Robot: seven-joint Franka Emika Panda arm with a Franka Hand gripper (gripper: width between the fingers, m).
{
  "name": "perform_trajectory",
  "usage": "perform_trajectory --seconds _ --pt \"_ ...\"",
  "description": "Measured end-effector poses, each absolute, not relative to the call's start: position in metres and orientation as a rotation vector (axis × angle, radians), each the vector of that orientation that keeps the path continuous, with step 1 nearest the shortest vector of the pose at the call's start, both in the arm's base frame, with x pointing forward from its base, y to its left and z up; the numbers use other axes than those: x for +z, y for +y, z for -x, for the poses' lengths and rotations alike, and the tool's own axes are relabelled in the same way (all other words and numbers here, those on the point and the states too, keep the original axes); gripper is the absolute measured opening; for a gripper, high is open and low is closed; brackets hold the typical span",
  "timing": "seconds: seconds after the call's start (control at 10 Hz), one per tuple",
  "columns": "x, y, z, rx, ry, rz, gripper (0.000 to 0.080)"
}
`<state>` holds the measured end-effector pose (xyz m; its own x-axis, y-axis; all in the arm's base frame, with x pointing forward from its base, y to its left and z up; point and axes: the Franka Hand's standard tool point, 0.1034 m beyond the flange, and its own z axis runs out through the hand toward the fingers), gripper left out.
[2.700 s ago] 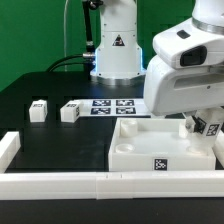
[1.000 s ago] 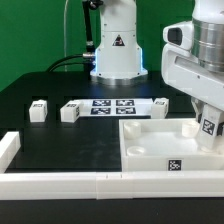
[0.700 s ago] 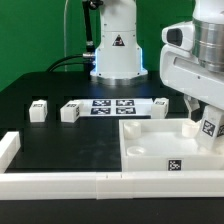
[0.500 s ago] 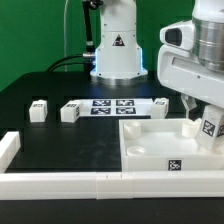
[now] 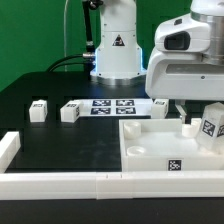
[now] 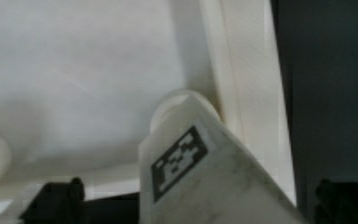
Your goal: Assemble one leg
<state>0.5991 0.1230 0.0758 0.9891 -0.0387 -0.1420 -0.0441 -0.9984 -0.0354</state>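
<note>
A leg (image 5: 212,126), a stubby white post with a square tag, stands at the exterior view's right end of the white panel (image 5: 150,148). In the wrist view the same leg (image 6: 202,160) shows its tag and lies between my two dark fingertips. My gripper (image 6: 197,203) is open, with a gap on each side of the leg. In the exterior view the arm's white hand (image 5: 185,60) hangs over the panel's back right, and the fingers are mostly hidden under it. A small white bump (image 5: 188,125) sits on the panel beside the leg.
Two loose legs (image 5: 38,109) (image 5: 70,111) lie on the black table at the exterior view's left. A third (image 5: 160,101) lies behind the panel. The marker board (image 5: 112,104) lies in front of the robot base. A white rail (image 5: 60,182) runs along the front edge.
The arm's hand has turned but barely moved from its place. The leg now stands uncovered at the panel's right end. The other legs have not moved.
</note>
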Motion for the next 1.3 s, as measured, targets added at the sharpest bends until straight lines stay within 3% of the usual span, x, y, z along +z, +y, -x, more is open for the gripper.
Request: perform_trajectory --seconds 0.5,0.8,1.0,1.3 --pt "0.0766 0.1288 -0.599 0.197 -0.674 2.997 0.0649" --pt "0.076 0.1285 -0.5987 0.197 -0.691 2.991 0.0621" --pt "0.0757 0.1282 -0.5987 0.198 -0.691 2.991 0.0294" --pt "0.0755 0.127 -0.599 0.2 -0.619 3.01 0.0294"
